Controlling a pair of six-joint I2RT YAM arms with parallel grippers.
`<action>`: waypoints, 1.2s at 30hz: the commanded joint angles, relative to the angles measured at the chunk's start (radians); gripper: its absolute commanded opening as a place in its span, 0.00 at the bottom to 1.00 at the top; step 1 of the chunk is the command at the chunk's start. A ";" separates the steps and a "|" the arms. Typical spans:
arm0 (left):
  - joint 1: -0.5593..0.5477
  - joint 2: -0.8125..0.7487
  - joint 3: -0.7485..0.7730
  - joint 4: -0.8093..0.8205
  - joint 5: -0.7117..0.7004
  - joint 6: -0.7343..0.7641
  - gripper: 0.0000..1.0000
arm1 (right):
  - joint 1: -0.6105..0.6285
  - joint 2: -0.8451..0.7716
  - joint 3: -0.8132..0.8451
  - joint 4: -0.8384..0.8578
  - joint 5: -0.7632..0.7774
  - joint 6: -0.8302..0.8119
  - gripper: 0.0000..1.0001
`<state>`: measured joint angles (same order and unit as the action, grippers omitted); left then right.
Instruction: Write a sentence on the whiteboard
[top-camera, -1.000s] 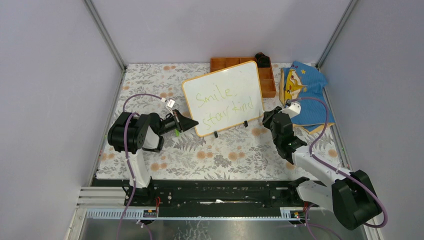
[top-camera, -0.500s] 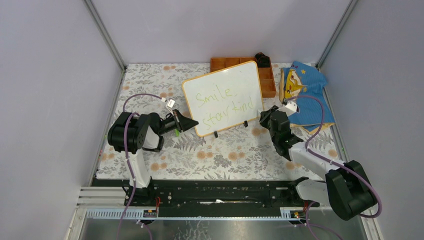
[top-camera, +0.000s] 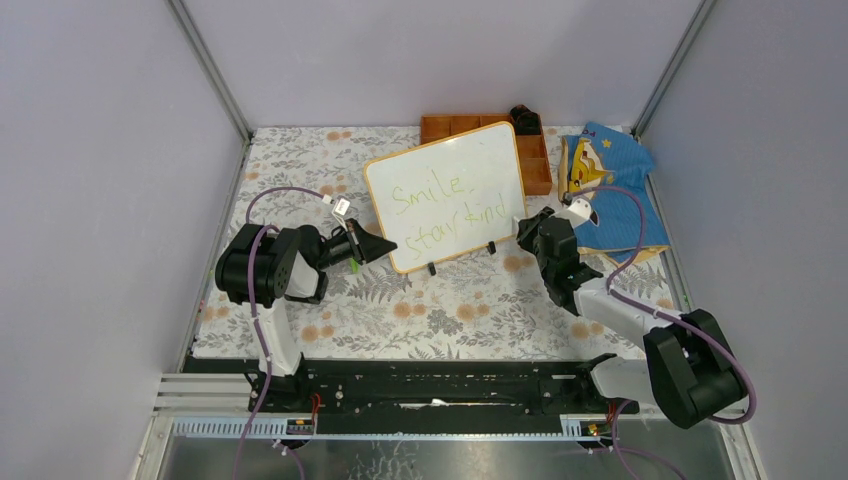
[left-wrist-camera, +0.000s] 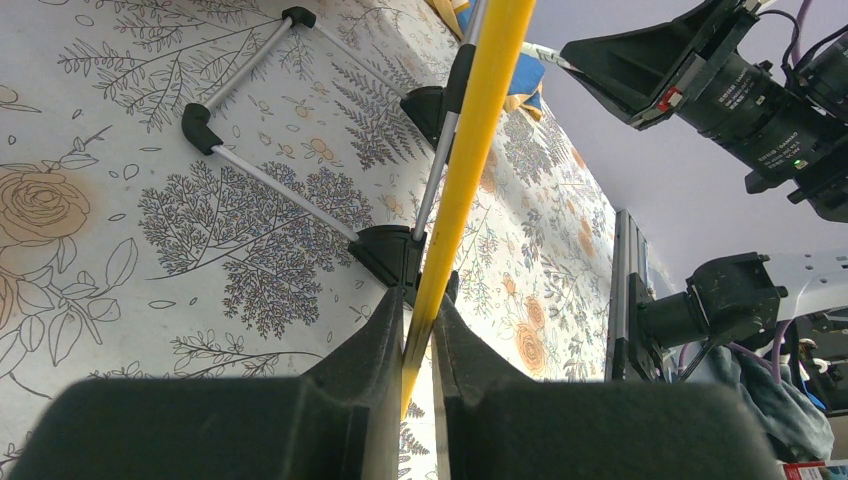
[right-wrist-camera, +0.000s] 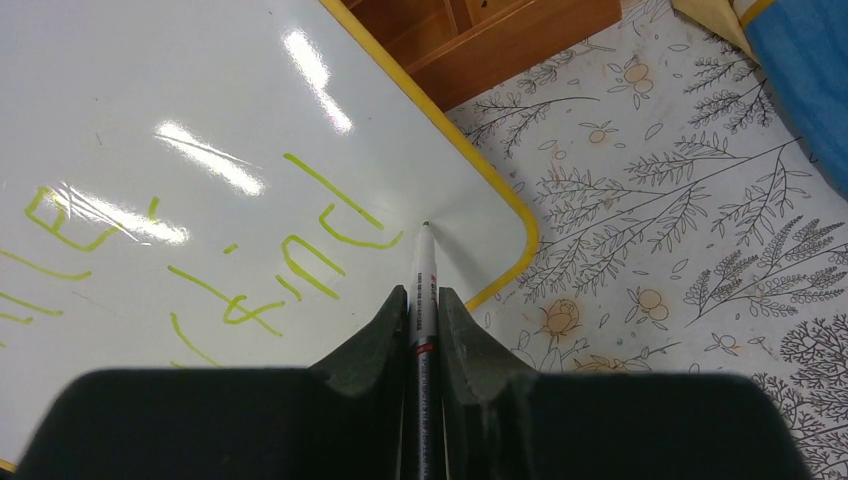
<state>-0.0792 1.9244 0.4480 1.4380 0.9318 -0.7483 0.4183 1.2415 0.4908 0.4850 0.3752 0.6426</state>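
The whiteboard (top-camera: 450, 195) stands tilted on black feet at mid-table, with the yellow-green sentence (top-camera: 445, 205) "Smile stay kind" in two lines. My left gripper (top-camera: 385, 246) is shut on the board's left edge; the left wrist view shows the yellow frame (left-wrist-camera: 470, 150) pinched between the jaws. My right gripper (top-camera: 525, 230) is shut on a white marker (right-wrist-camera: 422, 280), whose tip touches the board (right-wrist-camera: 200, 120) just right of the last letter, near its lower right corner.
An orange compartment tray (top-camera: 535, 160) stands behind the board, with a black object (top-camera: 526, 118) at its far corner. A blue and yellow cloth (top-camera: 605, 185) lies at the right. The floral mat (top-camera: 450, 310) covers the table between grey walls.
My right gripper has moved left and slightly away with the marker, bringing its tip to the board's lower right corner. The left gripper and the board have not moved.
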 joint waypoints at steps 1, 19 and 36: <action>-0.003 0.018 0.006 -0.125 -0.041 0.017 0.00 | -0.011 0.015 0.044 0.057 -0.006 0.008 0.00; -0.002 0.017 0.006 -0.126 -0.042 0.017 0.00 | -0.016 0.050 0.053 0.036 -0.017 0.001 0.00; -0.002 0.016 0.006 -0.126 -0.045 0.018 0.00 | -0.015 0.047 0.066 -0.041 -0.016 0.000 0.00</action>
<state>-0.0834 1.9244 0.4507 1.4364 0.9325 -0.7483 0.4114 1.2831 0.5198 0.4538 0.3714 0.6418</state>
